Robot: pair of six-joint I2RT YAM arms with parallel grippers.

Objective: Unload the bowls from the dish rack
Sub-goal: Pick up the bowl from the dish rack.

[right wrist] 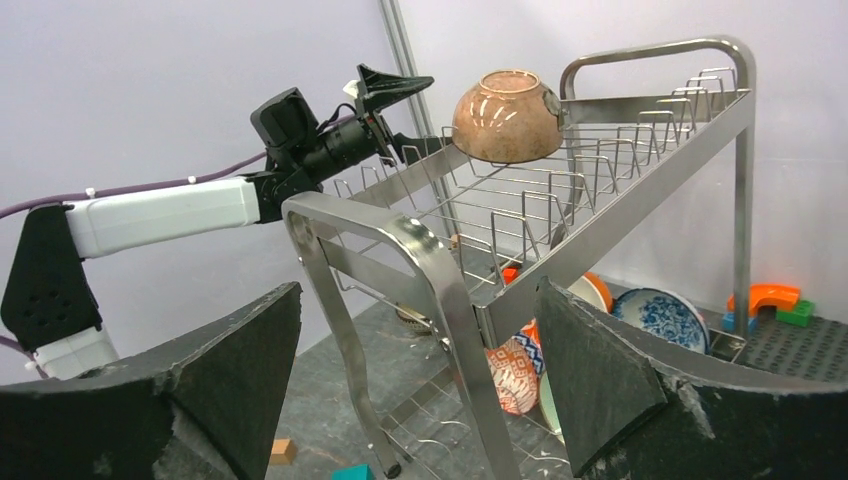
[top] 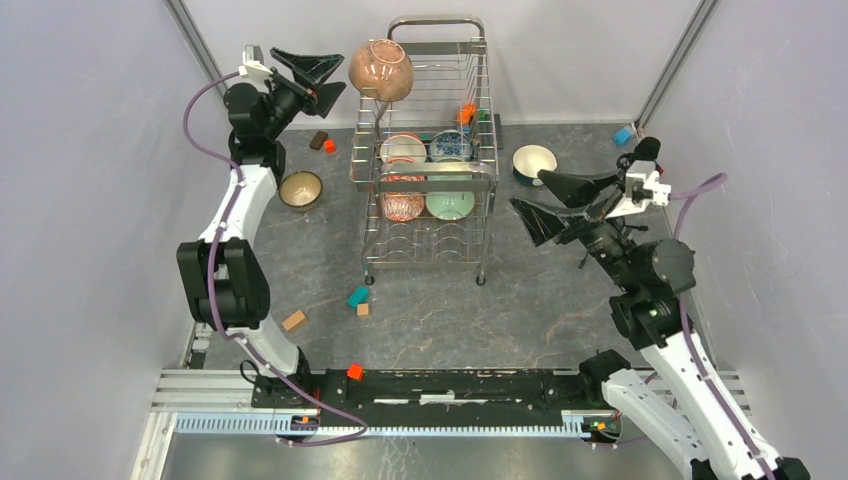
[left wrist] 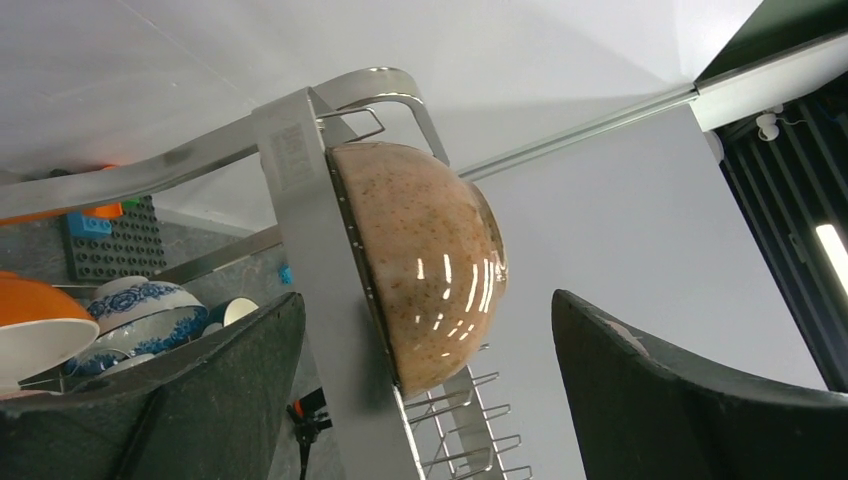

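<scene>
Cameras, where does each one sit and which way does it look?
Top external: above and behind the arms, looking down at the dish rack; left arm and right arm show.
Left wrist: beside the rack's top, facing the speckled bowl; own fingers show.
Right wrist: beside the rack, facing its near handle; own fingers, left arm show.
All share that bowl.

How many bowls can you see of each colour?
Pink-brown speckled bowl: 1
Orange bowl: 1
Blue-patterned bowl: 1
Red-patterned bowl: 1
Pale green bowl: 1
Teal-and-white bowl: 1
Brown-and-cream bowl: 1
Total in view: 7
</scene>
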